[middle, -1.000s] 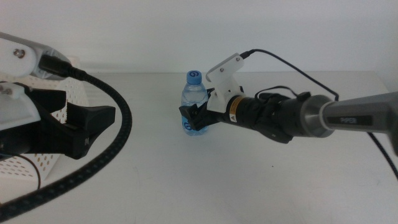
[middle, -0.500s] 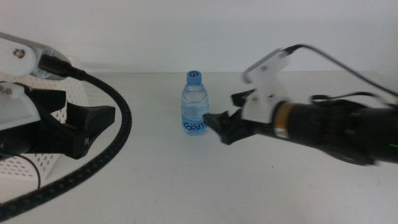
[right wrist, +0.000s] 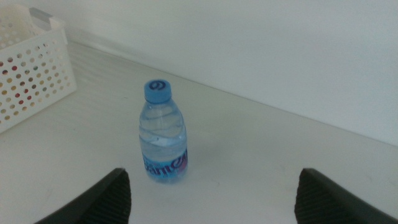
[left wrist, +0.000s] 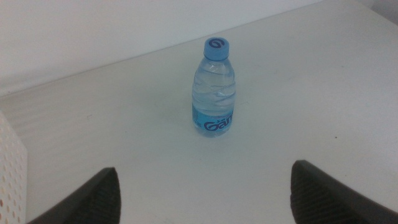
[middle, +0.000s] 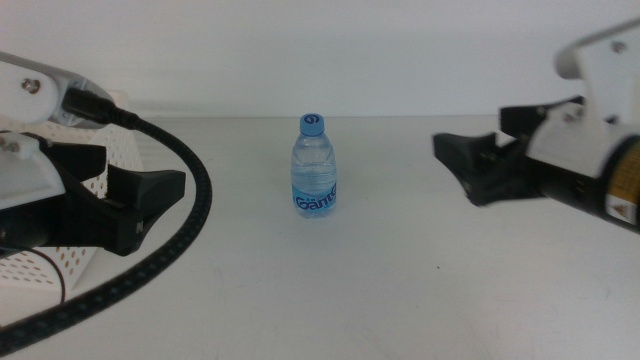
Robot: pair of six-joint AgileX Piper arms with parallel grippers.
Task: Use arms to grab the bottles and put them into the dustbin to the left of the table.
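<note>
Upright bottle [middle: 315, 165] mid-table [middle: 330, 290], untouched, between wide-open right gripper [middle: 478, 170] and wide-open left gripper [middle: 140, 205] by the dustbin [middle: 60, 265].

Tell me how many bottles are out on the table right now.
1. The water bottle stands upright mid-table, between the open left gripper and the open right gripper, touching neither. Whatever lies inside the dustbin is hidden.
</note>
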